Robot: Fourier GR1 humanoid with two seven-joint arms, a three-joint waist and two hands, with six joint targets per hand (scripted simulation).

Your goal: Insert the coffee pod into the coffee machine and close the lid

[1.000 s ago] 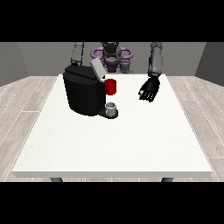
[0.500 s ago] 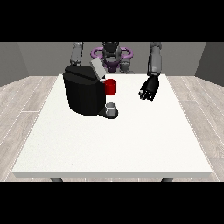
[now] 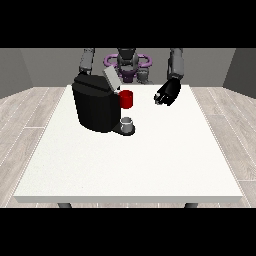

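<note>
coffee machine [image 3: 95, 107] lid [image 3: 111, 79] up, not yet closed; hand at the view's right [image 3: 168, 93] hovers, finger state unclear.

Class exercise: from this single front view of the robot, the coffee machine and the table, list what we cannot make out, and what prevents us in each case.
- The hand at the view's left: hidden behind the coffee machine.
- The hand at the view's right: too small to tell whether it holds anything.
- The grey thing at the machine's base: too small to identify as the pod.
- The machine's far side: faces away.
</note>
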